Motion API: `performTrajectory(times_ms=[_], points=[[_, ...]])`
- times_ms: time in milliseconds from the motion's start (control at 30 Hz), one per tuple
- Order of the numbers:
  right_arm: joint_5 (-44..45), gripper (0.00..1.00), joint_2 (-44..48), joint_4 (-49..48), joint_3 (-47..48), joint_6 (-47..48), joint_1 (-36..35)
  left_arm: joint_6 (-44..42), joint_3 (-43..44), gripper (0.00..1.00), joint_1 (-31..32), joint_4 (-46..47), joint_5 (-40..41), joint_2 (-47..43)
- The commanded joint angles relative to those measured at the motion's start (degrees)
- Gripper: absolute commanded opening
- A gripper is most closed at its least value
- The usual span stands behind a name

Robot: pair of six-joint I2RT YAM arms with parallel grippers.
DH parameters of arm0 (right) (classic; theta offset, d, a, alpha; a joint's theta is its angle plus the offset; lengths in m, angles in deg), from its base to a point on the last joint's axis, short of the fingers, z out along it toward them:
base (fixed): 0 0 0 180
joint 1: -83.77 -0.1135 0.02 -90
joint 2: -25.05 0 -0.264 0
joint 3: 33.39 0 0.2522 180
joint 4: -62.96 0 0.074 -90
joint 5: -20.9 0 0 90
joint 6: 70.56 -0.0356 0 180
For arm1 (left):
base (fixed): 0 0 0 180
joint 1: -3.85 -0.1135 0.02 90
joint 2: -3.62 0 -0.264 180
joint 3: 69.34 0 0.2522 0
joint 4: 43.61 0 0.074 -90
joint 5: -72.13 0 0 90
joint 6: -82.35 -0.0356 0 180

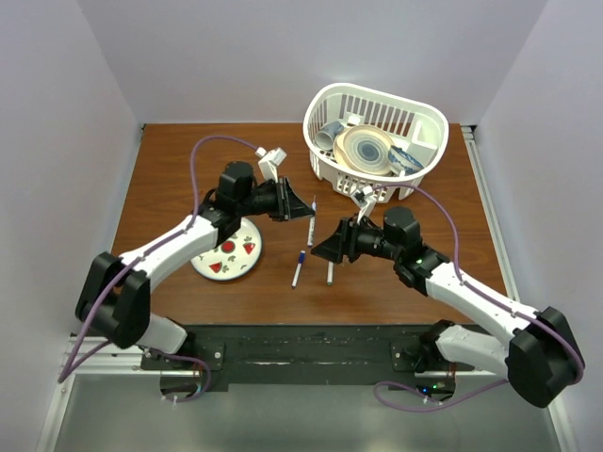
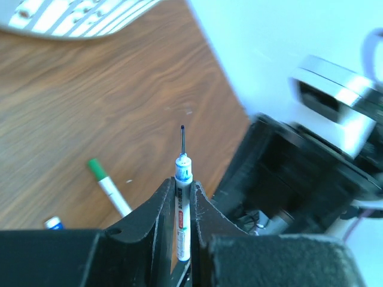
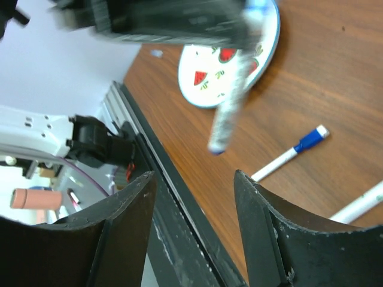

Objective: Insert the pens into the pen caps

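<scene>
Three pens, overhead: the held pen (image 1: 310,222) hangs from my left pincer (image 1: 303,208) above the table (image 1: 170,179). The blue-capped pen (image 1: 298,268) and the third pen (image 1: 330,272) lie side by side on the wood, between my two arms.
Right pincer, overhead: my right pincer (image 1: 320,251) is raised, just beside the held pen and above the third pen.
Other things, overhead: a plate (image 1: 203,268) lies near my left arm and a white basket (image 1: 377,89) of dishes stands at the far end of the table.
Left pincer, left wrist view: my left pincer (image 2: 184,186) is clamped on the held pen (image 2: 183,168). The pen's dark tip is bare and points away from me.
Table, left wrist view: the third pen (image 2: 111,190) wears a green cap (image 2: 96,167).
Right pincer, right wrist view: my right pincer (image 3: 192,176) stands apart, with nothing between its fingers (image 3: 128,233).
Pens, right wrist view: the held pen (image 3: 230,113) is blurred and hangs ahead of the gap. The blue-capped pen (image 3: 290,154) lies on the wood beyond it.
</scene>
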Motion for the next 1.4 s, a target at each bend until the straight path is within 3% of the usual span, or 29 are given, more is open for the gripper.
performTrajectory(times_ms=[0, 167, 467, 567, 700, 733, 800, 867, 933, 1000, 1067, 1200, 1267, 1367], points=[[-2.55, 0.57, -0.84, -8.47, 0.39, -1.87, 0.36, 0.86, -2.96, 0.00, 0.08, 9.65, -5.38, -5.48], [-2.19, 0.49, -2.33, -17.42, -1.37, -7.49, 0.36, 9.37, -9.47, 0.00, 0.08, 21.75, -6.79, -8.29], [-3.77, 0.33, -4.71, -27.18, -3.30, -12.86, 0.44, 14.22, -12.82, 0.00, 0.08, 27.50, -5.91, -9.70], [-4.48, 0.24, -5.41, -30.17, -3.83, -14.70, 0.27, 14.75, -12.73, 0.00, -0.01, 27.76, -5.30, -9.79], [-6.75, 0.00, -6.55, -33.95, -4.09, -16.38, -0.08, 15.11, -12.29, 0.00, 0.08, 28.11, -4.68, -9.88], [-7.11, 0.00, -6.73, -34.48, -4.09, -16.73, 0.00, 14.93, -11.94, 0.04, 0.08, 27.68, -4.59, -9.79], [-6.77, 0.00, -6.21, -35.54, -4.71, -17.17, 0.00, 13.44, -10.02, 0.21, 0.08, 23.03, -2.76, -9.96], [-5.97, 0.00, -5.59, -35.28, -5.15, -16.82, -0.08, 11.42, -8.78, 0.53, -0.18, 16.97, -0.47, -10.58], [-5.71, 0.00, -4.81, -34.84, -5.15, -16.56, -0.08, 11.15, -7.37, 0.74, -1.67, 13.45, 2.34, -11.19], [-5.53, 0.00, -4.36, -33.18, -4.89, -16.20, 0.00, 12.29, -7.45, 0.80, -3.34, 10.89, 3.49, -11.98], [-4.83, 0.00, -3.31, -31.86, -4.71, -15.24, 0.00, 15.18, -7.72, 0.94, -6.41, 8.79, 3.41, -12.51], [-3.69, 0.00, -0.85, -27.65, -4.88, -13.22, 0.00, 19.67, -6.06, 1.00, -15.81, 0.37, 0.77, -9.18], [-3.34, 0.00, 0.55, -26.23, -4.97, -12.25, 0.00, 16.79, -4.30, 1.00, -22.84, -10.69, 0.68, -5.76], [-3.33, 0.00, 2.05, -23.42, -4.53, -10.76, 0.00, 7.92, 1.32, 1.00, -28.21, -25.03, 10.57, -5.39]])
